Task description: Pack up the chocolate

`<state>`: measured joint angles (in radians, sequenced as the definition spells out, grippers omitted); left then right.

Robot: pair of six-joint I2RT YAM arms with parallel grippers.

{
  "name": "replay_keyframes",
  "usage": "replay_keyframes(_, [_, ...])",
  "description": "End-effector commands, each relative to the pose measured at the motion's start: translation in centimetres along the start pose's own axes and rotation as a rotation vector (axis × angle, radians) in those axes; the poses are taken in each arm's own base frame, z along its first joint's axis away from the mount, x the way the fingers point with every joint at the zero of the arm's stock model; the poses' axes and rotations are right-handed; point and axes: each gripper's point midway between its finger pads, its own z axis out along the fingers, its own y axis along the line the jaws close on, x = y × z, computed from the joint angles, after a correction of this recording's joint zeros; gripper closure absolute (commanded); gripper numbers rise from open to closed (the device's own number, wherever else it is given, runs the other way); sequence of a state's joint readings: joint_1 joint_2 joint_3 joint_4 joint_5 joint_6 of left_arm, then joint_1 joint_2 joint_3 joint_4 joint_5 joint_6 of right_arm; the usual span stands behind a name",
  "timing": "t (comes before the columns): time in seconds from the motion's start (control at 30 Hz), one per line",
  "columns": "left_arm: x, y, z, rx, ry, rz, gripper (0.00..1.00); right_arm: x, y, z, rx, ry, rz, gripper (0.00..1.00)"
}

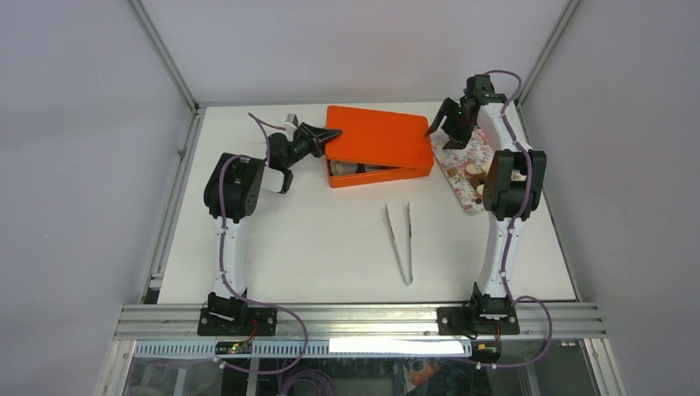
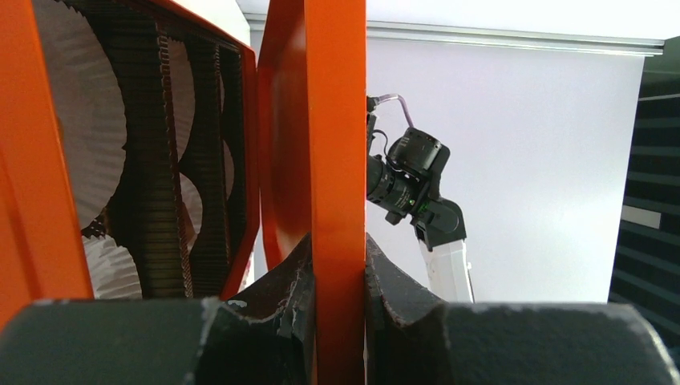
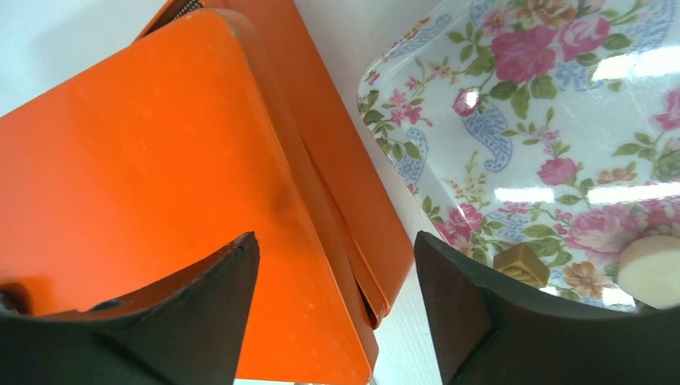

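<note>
- Orange rectangular metal lid (image 1: 380,134) sits over its matching orange box base (image 1: 381,174) at 12 o'clock on the white tabletop (image 1: 314,247). It is raised enough that a gap shows along the near side.
- At the lid's 9 o'clock end, the left gripper (image 1: 322,137) has its jaws clamped on the lid's thin rim, one on each face.
- White fluted paper cups (image 2: 76,120) sit inside the base, within a dark ridged insert.
- At the lid's 3 o'clock end hangs the right gripper (image 1: 440,125), its jaws spread apart and holding nothing, above the lid's corner.
- Glossy floral-patterned tray (image 1: 459,165) lies just beside the box at its 3 o'clock side, partly hidden by the right arm (image 1: 512,173).
- Bite-sized pieces of chocolate (image 3: 521,263) rest on the tray: a tan cube, and near it a cream round piece (image 3: 651,271). Whether any lie in the cups cannot be told.
- Slim metal tweezers (image 1: 399,235) lie on the tabletop at 6 o'clock from the box, well apart from both grippers, open ends toward 12 o'clock.
</note>
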<state>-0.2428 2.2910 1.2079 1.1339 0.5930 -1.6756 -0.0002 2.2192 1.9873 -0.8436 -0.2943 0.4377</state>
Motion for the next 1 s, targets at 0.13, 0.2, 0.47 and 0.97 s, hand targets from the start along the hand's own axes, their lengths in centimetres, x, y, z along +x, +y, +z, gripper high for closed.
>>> replay_keyframes(0.13, [1.1,-1.5,-0.5,0.119,0.017,0.099,1.0,0.0,1.8,0.2,-0.11,0.009,0.002,0.39])
replay_keyframes(0.2, [1.2,-1.1,-0.7,0.109,0.017,0.096,1.0,0.2,1.8,0.4,-0.116,0.02,0.006,0.38])
replay_keyframes(0.47, [1.8,-0.5,-0.9,0.093,0.052,0.098,1.0,0.4,1.9,0.7,-0.129,0.031,0.0,0.41])
replay_keyframes(0.97, [1.9,-0.1,-0.5,0.054,0.08,0.088,1.0,-0.1,3.4,0.5,-0.203,0.028,-0.003,0.63])
